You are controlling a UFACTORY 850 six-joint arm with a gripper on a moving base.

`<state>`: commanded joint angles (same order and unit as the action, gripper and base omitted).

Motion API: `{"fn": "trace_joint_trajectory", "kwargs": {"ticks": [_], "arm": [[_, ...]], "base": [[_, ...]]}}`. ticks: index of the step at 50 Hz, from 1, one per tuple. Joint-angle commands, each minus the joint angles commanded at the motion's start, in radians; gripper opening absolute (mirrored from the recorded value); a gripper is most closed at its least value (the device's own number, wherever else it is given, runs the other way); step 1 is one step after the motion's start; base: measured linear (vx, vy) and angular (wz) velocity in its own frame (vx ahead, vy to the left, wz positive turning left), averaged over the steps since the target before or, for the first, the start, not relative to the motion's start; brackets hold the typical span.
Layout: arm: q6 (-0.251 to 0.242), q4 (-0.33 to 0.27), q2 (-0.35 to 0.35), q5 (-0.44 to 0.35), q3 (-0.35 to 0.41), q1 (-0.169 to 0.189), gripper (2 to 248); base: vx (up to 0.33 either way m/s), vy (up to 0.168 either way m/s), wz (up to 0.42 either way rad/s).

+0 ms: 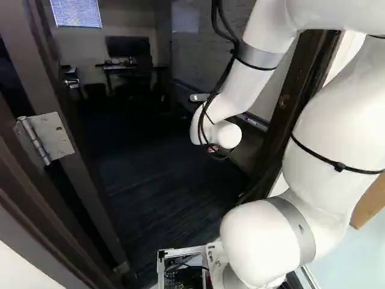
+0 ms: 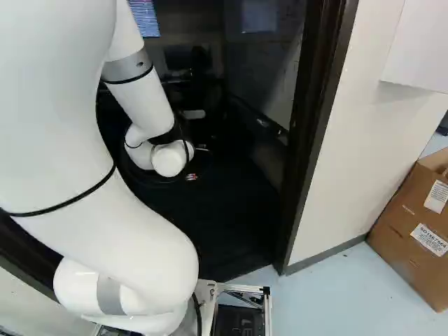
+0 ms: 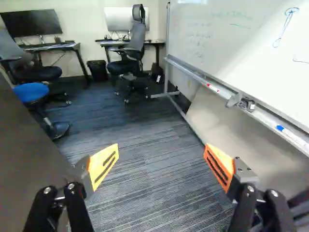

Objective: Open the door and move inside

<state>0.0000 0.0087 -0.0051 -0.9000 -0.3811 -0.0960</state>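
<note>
past the dark door frame (image 2: 322, 105), the white arm (image 1: 255, 66) reaches into a carpeted office, its upper links bent down towards the dark floor. the door (image 1: 36, 72) stands open at the left of the left base view, its edge joined by a metal hinge (image 1: 48, 139) to the dark woodwork beside it. in the base views the hand is too dark to make out, but the wrist view shows it clearly: the hand (image 3: 161, 148) is spread wide, its two orange pads (image 3: 104, 164) well apart with nothing between them but a view of striped carpet (image 3: 149, 179). a dark, flat surface (image 3: 24, 164) lies close beside one finger; on the other side runs a whiteboard (image 3: 231, 43) with a pen tray (image 3: 212, 88) along its lower edge. ahead of the fingers are two desks with monitors, a tall-backed office chair (image 3: 133, 53) by one of them, a black bin (image 3: 98, 70) between the desks, and a stool with a blue seat (image 3: 31, 93) nearer in. at the right of the right base view, outside the frame, a cardboard box (image 2: 409, 231) rests on the pale floor (image 2: 336, 301) near the white wall (image 2: 371, 126).
</note>
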Motion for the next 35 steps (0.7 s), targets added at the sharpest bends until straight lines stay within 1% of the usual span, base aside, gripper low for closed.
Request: {"fn": "trace_joint_trajectory", "kwargs": {"ticks": [15,22,35], "arm": [[0.000,0.000,0.019,0.000,0.020,0.050,247],[0.000,0.000,0.021,0.000,0.022,0.056,247],[0.000,0.000,0.022,0.000,0.022,0.057,247]], "base": [[0.000,0.000,0.000],[0.000,0.000,0.000],[0.000,0.000,0.000]]}}
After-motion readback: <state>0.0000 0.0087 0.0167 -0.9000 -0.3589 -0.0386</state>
